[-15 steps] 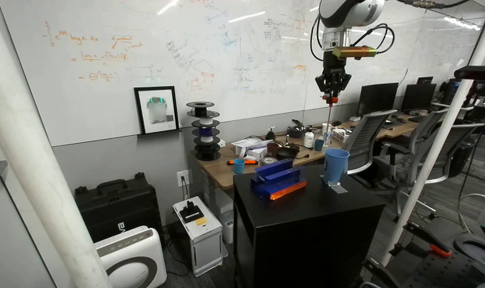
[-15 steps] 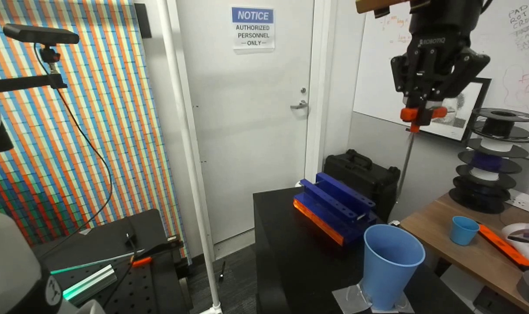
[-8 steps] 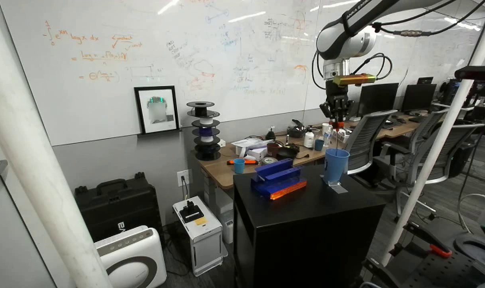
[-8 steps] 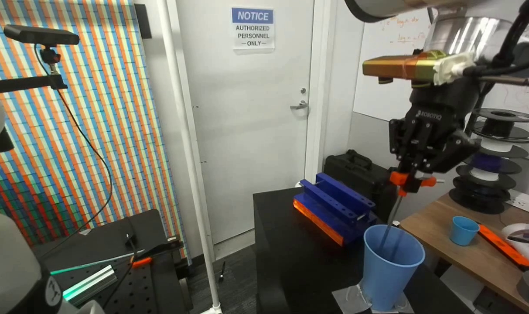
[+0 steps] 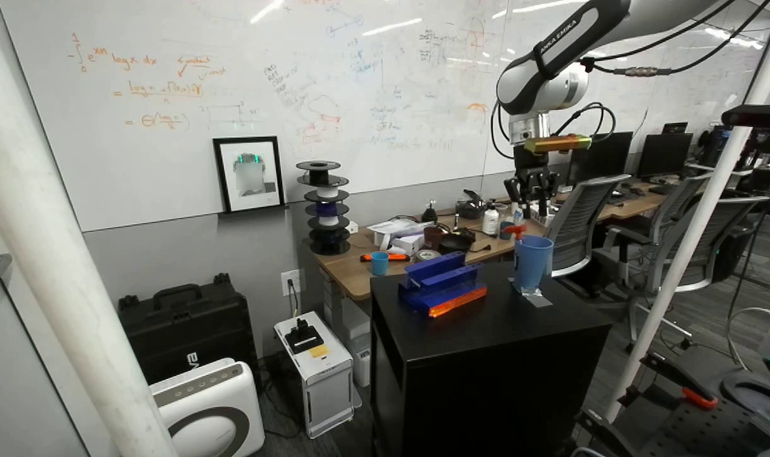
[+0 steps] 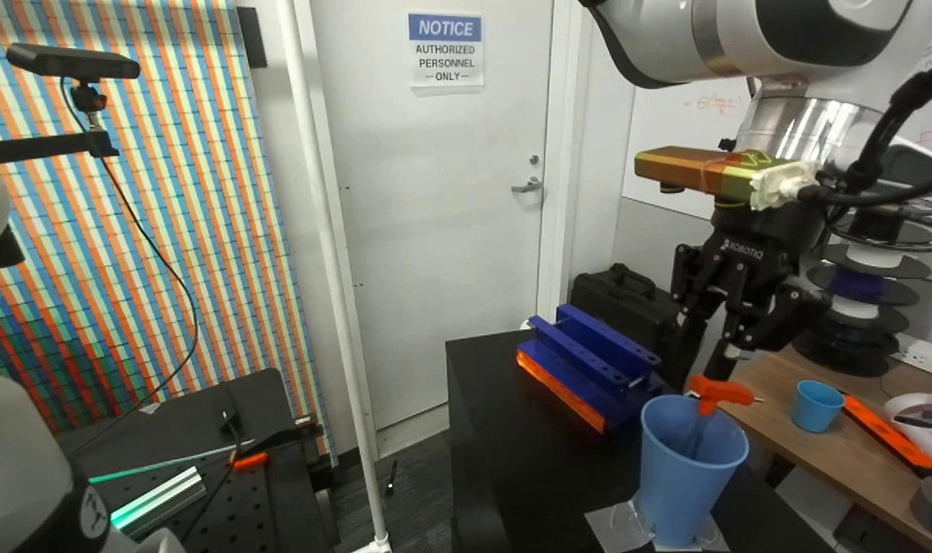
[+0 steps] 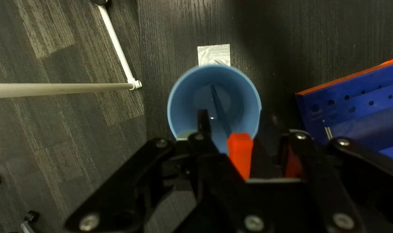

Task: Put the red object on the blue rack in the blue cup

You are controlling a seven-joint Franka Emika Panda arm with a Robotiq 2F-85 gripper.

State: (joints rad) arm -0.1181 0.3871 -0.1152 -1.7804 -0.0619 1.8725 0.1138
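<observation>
Pincer [image 5: 530,206], released and spread, hangs above the blue cup [image 6: 684,495], in which the red T-handled driver [image 6: 713,393] leans. Placement appears complete; straight upward withdrawal should follow.

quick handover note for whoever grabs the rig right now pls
Gripper: open, just above the red T-handled tool, not gripping it.
Tool: leaning in the blue cup, shaft down, top sticking out above the rim.
Cup: upright on the black cabinet, apart from the blue rack.
Done: tool is in the cup.
Left: probably only backing up and away, carefully, so nothing catches the tool.
</observation>
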